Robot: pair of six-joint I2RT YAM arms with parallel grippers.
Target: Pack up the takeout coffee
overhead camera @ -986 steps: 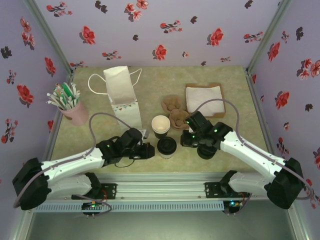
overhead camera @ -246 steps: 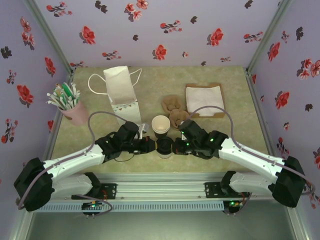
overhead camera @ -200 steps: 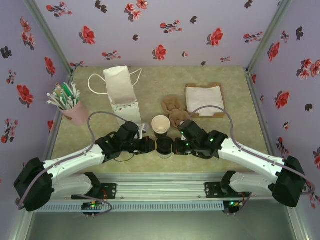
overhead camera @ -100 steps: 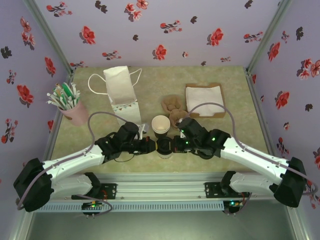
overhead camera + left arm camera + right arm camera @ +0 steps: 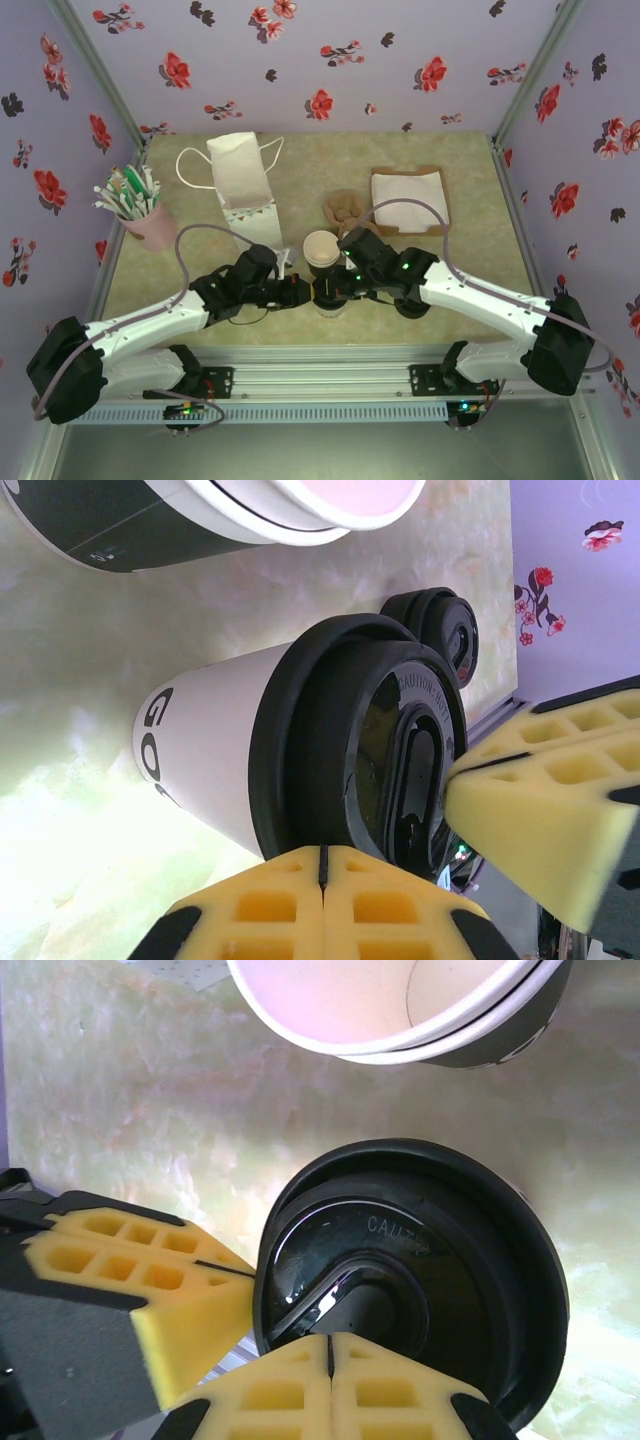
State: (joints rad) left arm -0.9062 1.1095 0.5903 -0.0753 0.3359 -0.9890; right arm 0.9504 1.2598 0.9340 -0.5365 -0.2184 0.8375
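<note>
Looking down from above, two robot arms reach in from the near edge of a pale green tabletop (image 5: 330, 165) and meet at the takeout coffee (image 5: 329, 293), a white cup with a black lid standing upright near the front centre. The left fingers (image 5: 303, 292) are pressed shut with nothing between them, and their yellow pads touch the lid's rim from the left. The right fingers (image 5: 341, 288) are likewise closed on nothing; seen from the right wrist, their tips rest against the top of the lid. Just behind the coffee stands an open cup (image 5: 321, 250) with a cream inside and no lid. A stack of black lids (image 5: 412, 306) sits to the right of the coffee, beside the right arm. Farther back are a white paper bag (image 5: 243, 190) with handles, brown cardboard pieces (image 5: 345, 210) and a tray of white napkins (image 5: 410, 195). At the left stands a pink cup (image 5: 145, 228) of white and green sticks
</note>
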